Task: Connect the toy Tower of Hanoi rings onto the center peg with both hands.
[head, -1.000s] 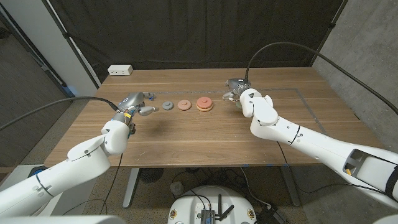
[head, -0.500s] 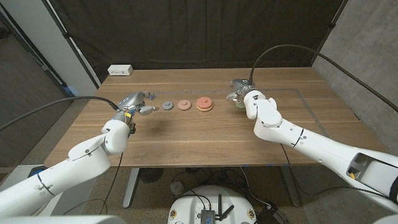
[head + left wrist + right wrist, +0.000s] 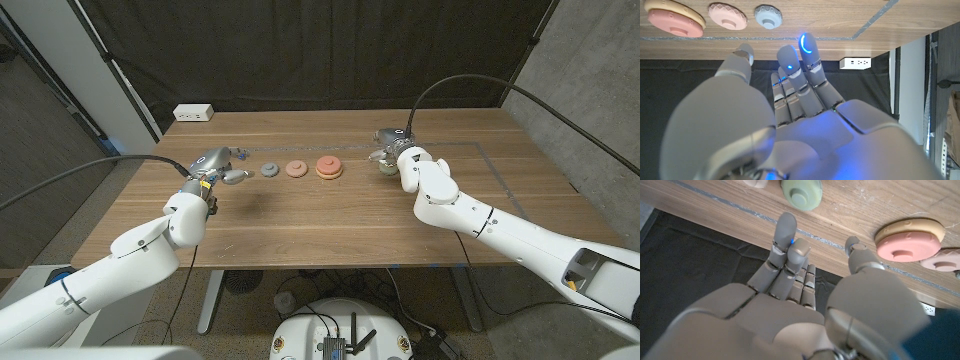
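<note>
Three round plastic rings lay in a row mid-table: grey-blue (image 3: 270, 169), pink (image 3: 296, 168), and red-pink on a yellow base (image 3: 328, 166). A green ring (image 3: 801, 193) sat by our right hand (image 3: 391, 152). Both it and our left hand (image 3: 219, 166) were spread, holding nothing. We judged we should reach slowly, gripping rims squarely.
</note>
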Controlling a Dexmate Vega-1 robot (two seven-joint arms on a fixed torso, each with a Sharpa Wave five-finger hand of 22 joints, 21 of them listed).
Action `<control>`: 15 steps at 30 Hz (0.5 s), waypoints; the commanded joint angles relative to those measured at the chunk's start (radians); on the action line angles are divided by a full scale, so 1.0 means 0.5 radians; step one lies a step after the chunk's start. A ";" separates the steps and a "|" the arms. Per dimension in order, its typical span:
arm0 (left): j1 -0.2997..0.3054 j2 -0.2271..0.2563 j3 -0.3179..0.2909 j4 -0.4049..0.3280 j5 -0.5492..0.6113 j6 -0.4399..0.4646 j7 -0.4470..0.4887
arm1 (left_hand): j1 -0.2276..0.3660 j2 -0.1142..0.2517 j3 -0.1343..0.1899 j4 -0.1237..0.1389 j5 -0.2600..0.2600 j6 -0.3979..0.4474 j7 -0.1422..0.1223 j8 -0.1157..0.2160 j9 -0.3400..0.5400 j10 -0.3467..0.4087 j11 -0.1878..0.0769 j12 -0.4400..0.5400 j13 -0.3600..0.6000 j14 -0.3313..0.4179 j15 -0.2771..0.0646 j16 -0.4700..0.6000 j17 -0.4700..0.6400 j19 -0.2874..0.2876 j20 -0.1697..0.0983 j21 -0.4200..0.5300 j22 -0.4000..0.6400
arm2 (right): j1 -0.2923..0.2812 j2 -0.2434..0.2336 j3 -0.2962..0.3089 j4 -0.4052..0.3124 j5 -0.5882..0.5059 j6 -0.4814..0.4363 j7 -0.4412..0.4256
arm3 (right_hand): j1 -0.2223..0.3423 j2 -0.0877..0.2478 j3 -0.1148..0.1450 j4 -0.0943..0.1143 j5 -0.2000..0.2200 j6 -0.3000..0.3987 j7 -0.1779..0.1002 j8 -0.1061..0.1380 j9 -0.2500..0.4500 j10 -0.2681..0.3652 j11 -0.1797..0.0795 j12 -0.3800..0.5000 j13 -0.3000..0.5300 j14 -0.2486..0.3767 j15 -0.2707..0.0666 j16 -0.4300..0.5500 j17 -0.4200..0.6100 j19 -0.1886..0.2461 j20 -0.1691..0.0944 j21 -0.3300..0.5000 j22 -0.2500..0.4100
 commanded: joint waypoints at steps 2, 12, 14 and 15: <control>0.065 -0.003 -0.058 -0.007 -0.018 -0.003 0.040 | -0.003 -0.013 0.017 -0.001 0.014 -0.011 0.001 0.006 0.006 -0.008 -0.001 0.004 0.005 -0.006 -0.013 0.014 0.004 -0.002 -0.239 0.007 0.000 | -0.054 -0.042 0.054 -0.020 0.041 0.004 -0.054 | 0.031 0.001 0.010 0.002 0.011 -0.006 0.006 0.003 0.009 0.030 -0.007 0.013 0.001 0.010 -0.017 0.003 0.008 0.007 -0.099 0.008 0.003; 0.058 0.001 -0.052 -0.007 -0.005 -0.010 0.031 | -0.001 -0.015 0.017 -0.003 0.014 -0.011 0.000 0.007 0.005 -0.008 -0.002 0.004 0.006 -0.009 -0.013 0.012 0.000 -0.003 -0.239 0.008 0.000 | -0.071 -0.042 0.066 -0.034 0.053 -0.003 -0.087 | 0.037 0.004 0.015 0.002 0.012 0.005 0.001 0.005 0.008 0.038 -0.016 0.018 0.005 0.011 -0.016 0.002 0.007 0.006 -0.099 0.010 0.002; 0.050 0.000 -0.050 -0.004 -0.007 -0.013 0.025 | 0.000 -0.015 0.017 -0.003 0.014 -0.012 0.000 0.006 0.005 -0.006 0.003 0.005 0.006 -0.010 -0.013 0.011 -0.001 -0.003 -0.239 0.007 -0.001 | -0.073 -0.044 0.065 -0.038 0.053 -0.007 -0.089 | 0.038 0.005 0.016 0.002 0.013 0.005 0.002 0.005 0.008 0.040 -0.018 0.019 0.005 0.009 -0.016 0.001 0.005 0.006 -0.099 0.011 0.002; 0.047 0.000 -0.049 -0.004 -0.008 -0.012 0.022 | 0.000 -0.015 0.018 -0.003 0.014 -0.014 -0.001 0.006 0.005 -0.008 0.001 0.004 0.004 -0.016 -0.013 0.007 -0.005 -0.001 -0.239 0.009 0.000 | -0.073 -0.045 0.065 -0.041 0.054 -0.007 -0.088 | 0.039 0.005 0.017 0.002 0.013 0.006 0.001 0.005 0.008 0.043 -0.015 0.021 0.006 0.007 -0.017 -0.001 0.003 0.005 -0.099 0.011 0.001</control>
